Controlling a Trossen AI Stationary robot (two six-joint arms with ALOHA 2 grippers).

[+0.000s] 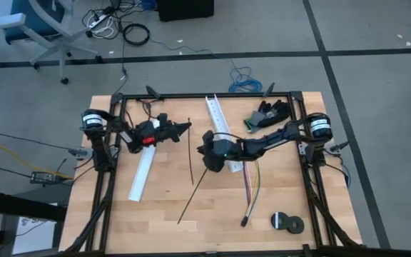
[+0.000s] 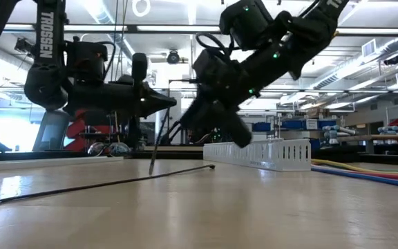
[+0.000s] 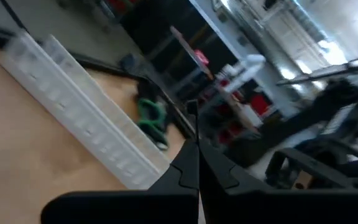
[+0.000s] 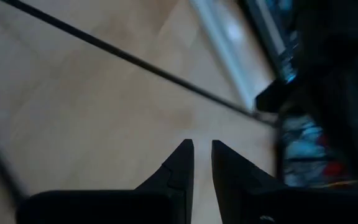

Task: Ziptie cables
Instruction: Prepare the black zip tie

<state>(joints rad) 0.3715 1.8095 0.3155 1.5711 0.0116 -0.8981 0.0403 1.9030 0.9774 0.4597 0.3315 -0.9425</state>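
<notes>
The tabletop (image 1: 212, 214) carried two white channels (image 1: 143, 171), one lying beside the left gripper (image 1: 185, 127), whose fingers were shut on a thin ziptie (image 1: 190, 150). The right gripper (image 1: 207, 168) hovered slightly parted and empty over another ziptie (image 1: 195, 191); it risked nudging it aside. The cables (image 1: 252, 182) lay just beyond its wrist

"TROSSEN" on left arm (image 2: 48, 34)

Two zipties (image 1: 191, 150) (image 1: 195, 194); one cable bundle (image 1: 251, 187); two white channels (image 1: 144, 171) (image 1: 218, 127); two tape rolls (image 1: 287, 223).
</notes>
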